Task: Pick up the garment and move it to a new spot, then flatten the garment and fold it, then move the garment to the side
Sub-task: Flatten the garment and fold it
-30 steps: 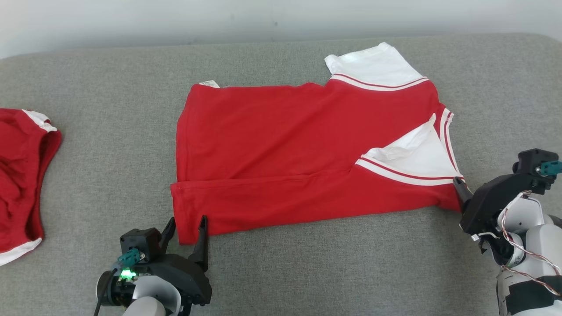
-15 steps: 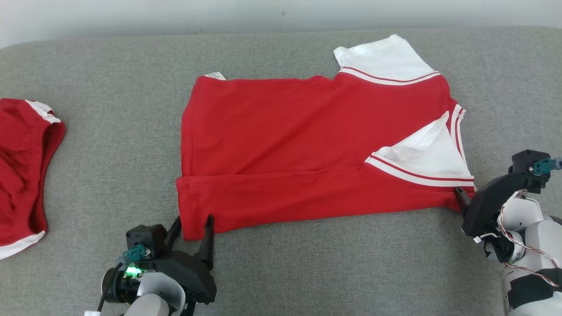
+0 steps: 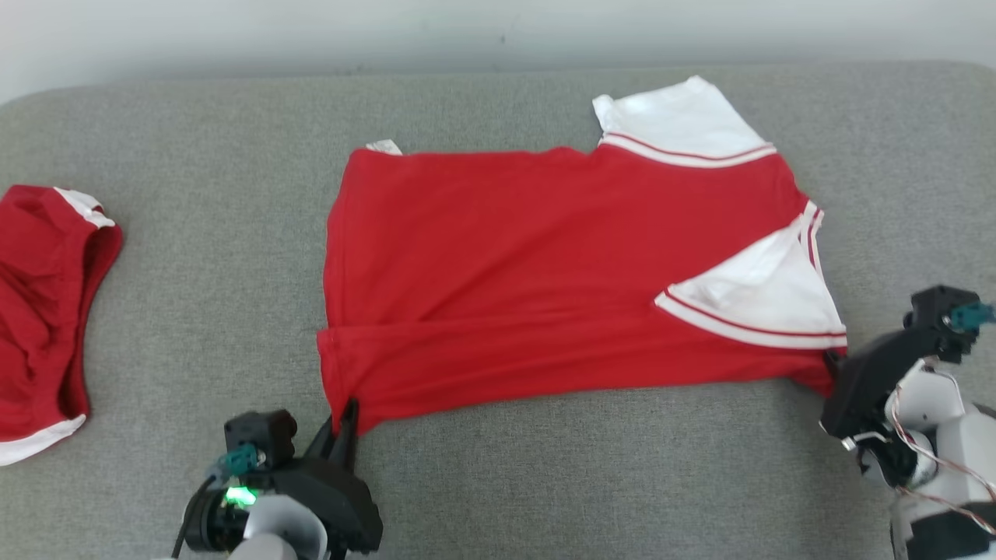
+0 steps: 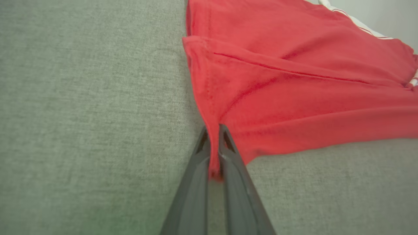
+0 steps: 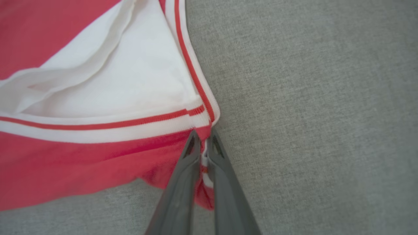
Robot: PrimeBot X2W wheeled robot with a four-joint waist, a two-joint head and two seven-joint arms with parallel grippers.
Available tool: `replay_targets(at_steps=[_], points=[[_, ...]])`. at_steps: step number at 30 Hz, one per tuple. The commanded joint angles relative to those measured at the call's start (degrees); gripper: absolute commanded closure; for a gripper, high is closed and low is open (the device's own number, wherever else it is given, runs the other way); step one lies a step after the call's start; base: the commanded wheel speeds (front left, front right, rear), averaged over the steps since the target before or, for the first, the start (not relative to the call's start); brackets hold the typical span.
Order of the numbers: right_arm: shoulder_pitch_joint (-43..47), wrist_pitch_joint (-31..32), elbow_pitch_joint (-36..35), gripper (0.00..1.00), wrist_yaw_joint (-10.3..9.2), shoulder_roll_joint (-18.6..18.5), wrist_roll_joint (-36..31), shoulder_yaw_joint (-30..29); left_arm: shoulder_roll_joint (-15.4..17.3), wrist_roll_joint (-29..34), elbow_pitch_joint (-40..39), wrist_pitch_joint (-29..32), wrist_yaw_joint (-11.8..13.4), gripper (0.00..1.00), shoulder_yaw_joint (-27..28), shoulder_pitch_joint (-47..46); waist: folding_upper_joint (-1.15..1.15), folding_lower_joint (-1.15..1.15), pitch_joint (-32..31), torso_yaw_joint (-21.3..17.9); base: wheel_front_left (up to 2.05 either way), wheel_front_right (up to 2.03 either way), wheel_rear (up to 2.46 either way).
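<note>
Firmly pinching the near left corner of the garment (image 3: 545, 257): left gripper (image 4: 214, 128), fingers together. Likewise at its near right corner: right gripper (image 5: 202, 133).

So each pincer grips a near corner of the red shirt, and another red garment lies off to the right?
No: the head view shows the other red garment off to the left. The left pincer and right pincer do each pinch a near corner of the shirt.
</note>
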Motion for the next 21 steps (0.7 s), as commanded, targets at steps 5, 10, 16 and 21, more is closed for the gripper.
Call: replay_targets(at_steps=[5,10,16,21], points=[[5.2,0.2,-4.9,1.0,-0.24,-0.8,2.9,-1.4,1.4,-0.9,-1.1,0.2,0.4,1.0,0.0,4.0,0.0,0.0,-2.4,-0.2,0.0,0.0,0.0],[11.1,1.1,-12.2,1.0,-0.24,0.8,5.0,-3.4,2.4,-1.6,-4.7,0.4,1.1,1.0,0.3,7.5,0.0,0.0,-3.6,-0.4,0.0,0.0,0.0],[18.4,3.2,-20.9,1.0,-0.24,2.8,6.9,-6.3,3.7,-2.2,-10.7,1.7,2.8,1.0,0.6,12.8,0.0,0.0,-5.0,-0.4,0.0,0.0,0.0],[23.8,5.2,-25.8,1.0,-0.24,3.9,7.8,-7.2,4.4,-2.7,-15.0,3.2,4.2,1.0,0.3,16.8,0.0,0.0,-5.5,-0.5,0.0,0.0,0.0]])
